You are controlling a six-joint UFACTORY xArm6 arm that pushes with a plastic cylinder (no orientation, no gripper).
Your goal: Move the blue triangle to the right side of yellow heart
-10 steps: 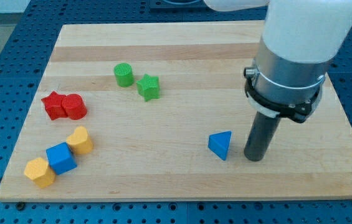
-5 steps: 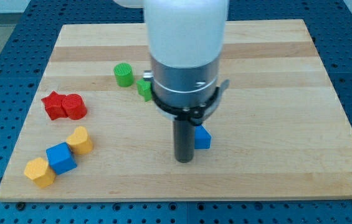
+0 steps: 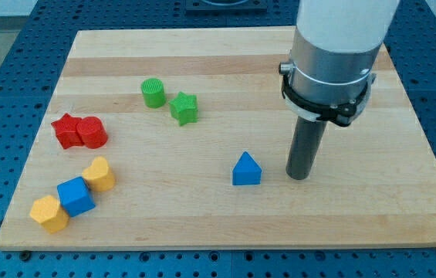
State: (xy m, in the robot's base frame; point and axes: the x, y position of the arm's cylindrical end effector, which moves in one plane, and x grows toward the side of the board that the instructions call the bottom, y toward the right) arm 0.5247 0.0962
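The blue triangle (image 3: 246, 170) lies on the wooden board (image 3: 225, 62), a little right of the middle and toward the view's bottom. The yellow heart (image 3: 99, 174) is far to its left, touching a blue cube (image 3: 75, 196). My tip (image 3: 299, 177) stands on the board just right of the blue triangle, a small gap apart from it. The arm's white and grey body rises above the tip at the view's upper right.
A yellow-orange hexagonal block (image 3: 49, 213) touches the blue cube at the lower left. Two red blocks (image 3: 79, 131) sit together at the left. A green cylinder (image 3: 153, 92) and a green star (image 3: 184, 107) stand at the upper middle.
My tip swept left past the blue triangle, then returned to its right side. The blue triangle moved a little left and turned to point up.
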